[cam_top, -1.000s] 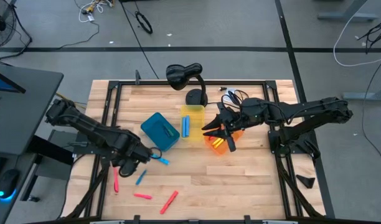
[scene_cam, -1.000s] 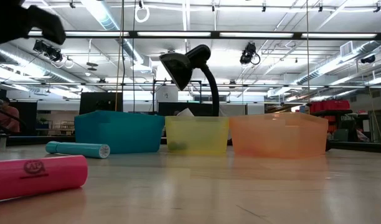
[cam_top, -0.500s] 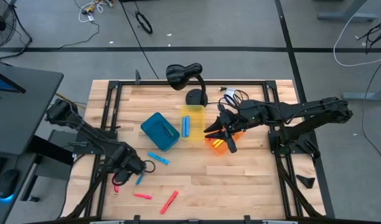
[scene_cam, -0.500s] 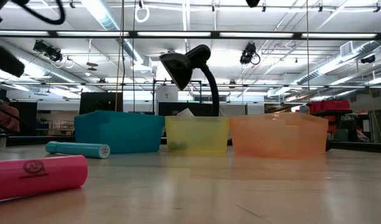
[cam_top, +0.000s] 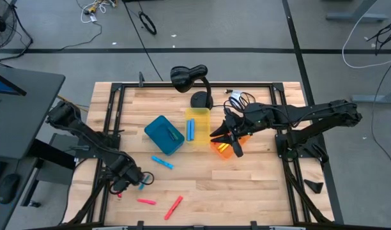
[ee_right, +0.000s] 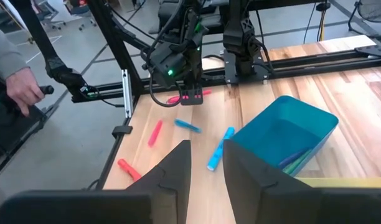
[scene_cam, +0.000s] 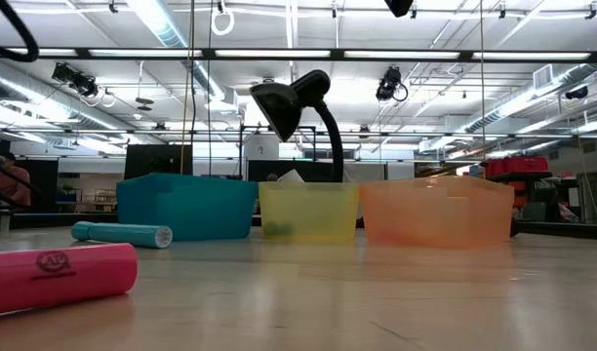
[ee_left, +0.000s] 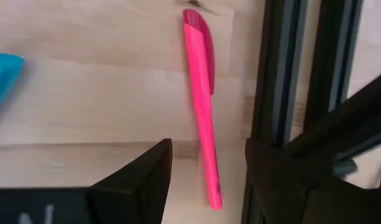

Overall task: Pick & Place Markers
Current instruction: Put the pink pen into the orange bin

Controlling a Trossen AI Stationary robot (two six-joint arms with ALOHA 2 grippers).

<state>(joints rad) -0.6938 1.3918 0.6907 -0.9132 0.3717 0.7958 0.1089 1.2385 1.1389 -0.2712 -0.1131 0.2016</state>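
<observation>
Pale wooden tabletop (cam_top: 259, 185) inside a black frame rail (ee_left: 274, 74), with a blue bin (cam_top: 165, 134), a yellow bin (cam_top: 197, 124) and an orange bin (cam_top: 218, 149) lined up near a desk lamp (cam_top: 189, 76). Down at the near left corner, left gripper (cam_top: 125, 182) low over the wood, fingers (ee_left: 141, 171) about half open and straddling a pink marker (ee_left: 202, 106) flat on the table, just beside the rail. Not yet pinched. Loose on the wood nearby: a blue marker (cam_top: 162, 162), another pink marker (cam_top: 146, 201) and a red marker (cam_top: 173, 206). Over by the orange bin, right gripper (cam_top: 229, 142) waiting, fingers only narrowly apart with nothing visible between them. Likely trouble from here: with so little room between marker and rail, risk of the outer finger catching the metal on closing, or of nudging the marker against the rail so that it rolls or skews out of the pinch. Also worth fearing: a grip near one end rather than the middle, leaving the marker to droop and slip free on the way across to a bin.
</observation>
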